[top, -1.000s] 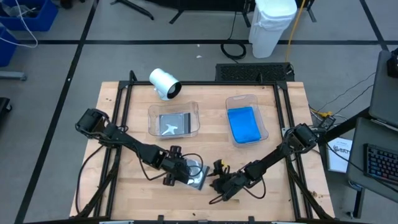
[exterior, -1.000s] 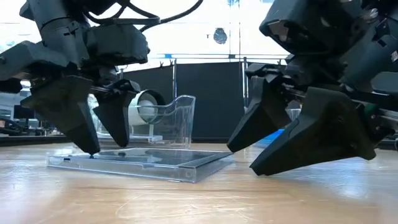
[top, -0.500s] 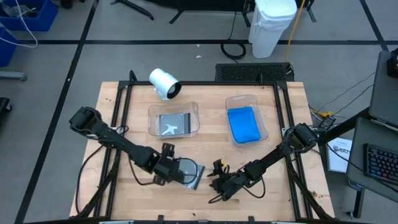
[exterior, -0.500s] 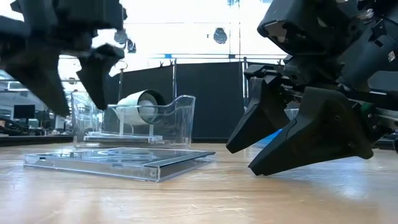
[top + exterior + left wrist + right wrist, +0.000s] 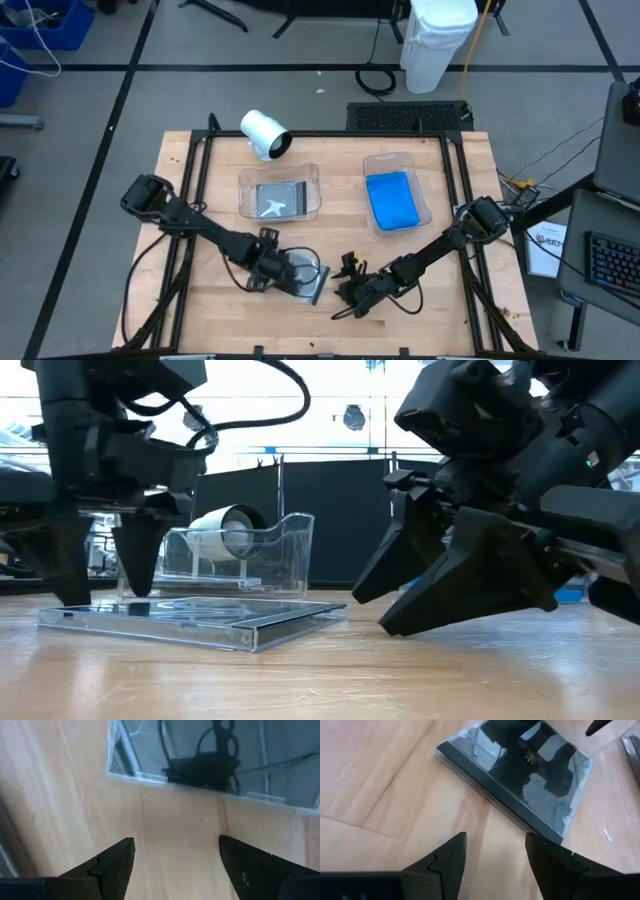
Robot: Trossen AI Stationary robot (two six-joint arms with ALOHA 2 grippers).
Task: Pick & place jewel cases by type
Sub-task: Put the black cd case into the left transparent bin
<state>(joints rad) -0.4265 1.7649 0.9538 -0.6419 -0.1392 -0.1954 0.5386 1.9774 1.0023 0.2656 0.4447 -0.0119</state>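
A clear jewel case (image 5: 308, 275) with a disc lies flat on the wooden table near its front edge, also seen in the low view (image 5: 200, 618). My left gripper (image 5: 272, 278) points straight down, open, at the case's left end; in its wrist view its fingertips (image 5: 175, 855) stand over bare wood, short of the case's edge (image 5: 200, 777). My right gripper (image 5: 342, 290) slants down from the right, open, a short way off the case's right side (image 5: 520, 775). Neither touches the case.
A clear tray (image 5: 245, 190) at the back left holds a dark jewel case (image 5: 280, 197). A second clear tray (image 5: 372, 165) at the back right holds blue cases (image 5: 390, 198). A white cylinder (image 5: 263, 133) lies beyond the left tray. Bare wood lies along the front edge.
My left gripper, whose fingertips stood on the clear case, has risen, gone toward the table's left edge and come down again pointing straight down beside the case's left end. The case has slid a little toward the table's left and still lies flat.
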